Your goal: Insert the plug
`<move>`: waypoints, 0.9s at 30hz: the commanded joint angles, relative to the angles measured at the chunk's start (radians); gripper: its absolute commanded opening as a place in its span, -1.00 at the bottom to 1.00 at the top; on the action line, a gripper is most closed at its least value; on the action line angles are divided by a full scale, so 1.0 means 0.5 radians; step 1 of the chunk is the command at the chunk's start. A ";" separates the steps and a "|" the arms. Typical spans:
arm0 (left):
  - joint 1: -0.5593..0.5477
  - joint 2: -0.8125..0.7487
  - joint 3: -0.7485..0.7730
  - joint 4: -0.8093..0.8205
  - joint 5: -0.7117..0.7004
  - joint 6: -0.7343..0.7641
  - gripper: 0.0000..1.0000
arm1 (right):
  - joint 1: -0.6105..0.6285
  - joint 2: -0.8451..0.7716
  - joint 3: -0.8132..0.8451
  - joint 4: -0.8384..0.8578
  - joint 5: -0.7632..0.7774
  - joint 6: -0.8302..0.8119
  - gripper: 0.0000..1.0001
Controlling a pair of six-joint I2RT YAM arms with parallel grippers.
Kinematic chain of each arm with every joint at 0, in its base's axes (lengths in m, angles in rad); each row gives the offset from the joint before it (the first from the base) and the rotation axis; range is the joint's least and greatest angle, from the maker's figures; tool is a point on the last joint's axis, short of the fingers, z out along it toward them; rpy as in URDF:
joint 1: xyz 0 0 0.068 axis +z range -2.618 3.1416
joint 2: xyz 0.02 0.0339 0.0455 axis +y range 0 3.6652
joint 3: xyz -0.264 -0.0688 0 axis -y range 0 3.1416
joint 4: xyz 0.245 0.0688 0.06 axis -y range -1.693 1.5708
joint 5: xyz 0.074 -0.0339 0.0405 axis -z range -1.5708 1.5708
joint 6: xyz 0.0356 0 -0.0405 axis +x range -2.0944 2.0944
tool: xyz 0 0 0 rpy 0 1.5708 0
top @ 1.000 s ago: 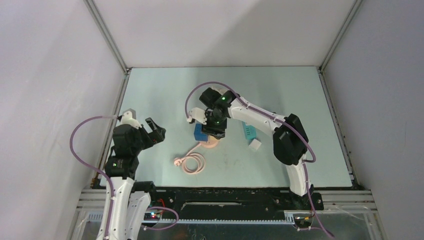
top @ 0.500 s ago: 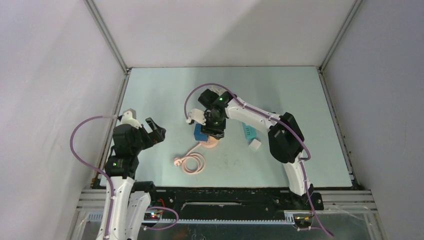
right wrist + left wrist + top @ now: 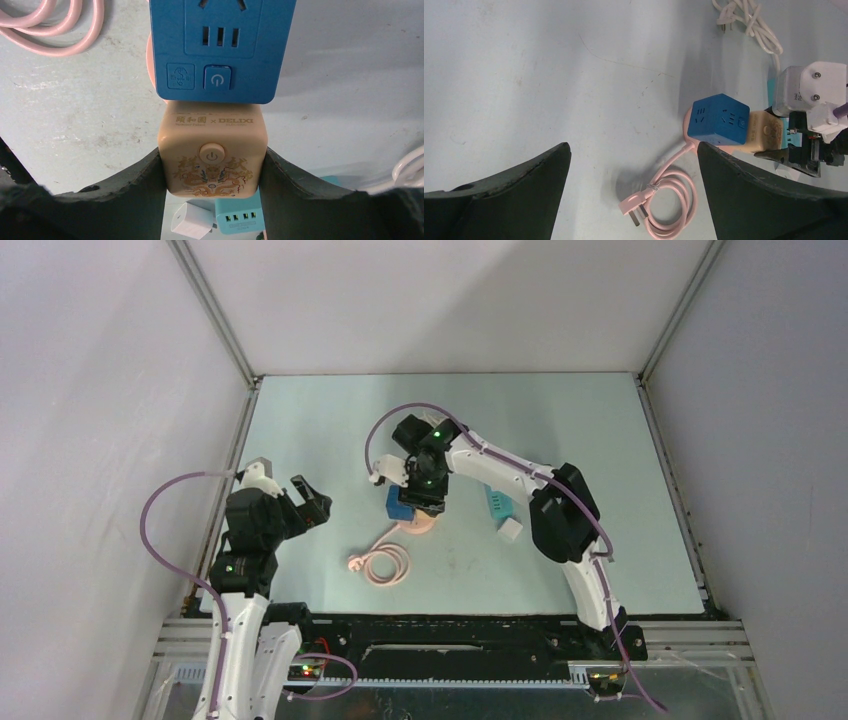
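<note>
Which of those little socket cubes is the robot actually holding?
The beige cube with the gold dragon print, clamped in the right end effector. The blue cube next to it is ungripped.

The pale green table [image 3: 330, 430] is filling the middle of the top view. A blue socket cube [image 3: 397, 506] is sitting near its centre, a coiled pink cord [image 3: 385, 566] is lying just below and left of it, and a teal charger [image 3: 497, 503] and a white adapter [image 3: 510, 530] are resting to its right.
</note>
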 commanded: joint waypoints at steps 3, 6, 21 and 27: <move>0.024 -0.005 0.066 0.054 0.025 -0.010 0.99 | 0.008 0.143 0.036 0.057 0.035 0.045 -1.00; 0.026 -0.006 0.064 0.054 0.023 -0.010 0.99 | 0.019 0.169 0.034 0.072 0.025 0.053 -1.00; 0.035 -0.002 0.063 0.059 0.036 -0.011 0.96 | 0.041 0.322 0.017 0.119 -0.043 0.106 -1.00; 0.048 0.001 0.063 0.061 0.050 -0.009 0.96 | 0.058 0.349 -0.019 0.149 -0.030 0.132 -1.00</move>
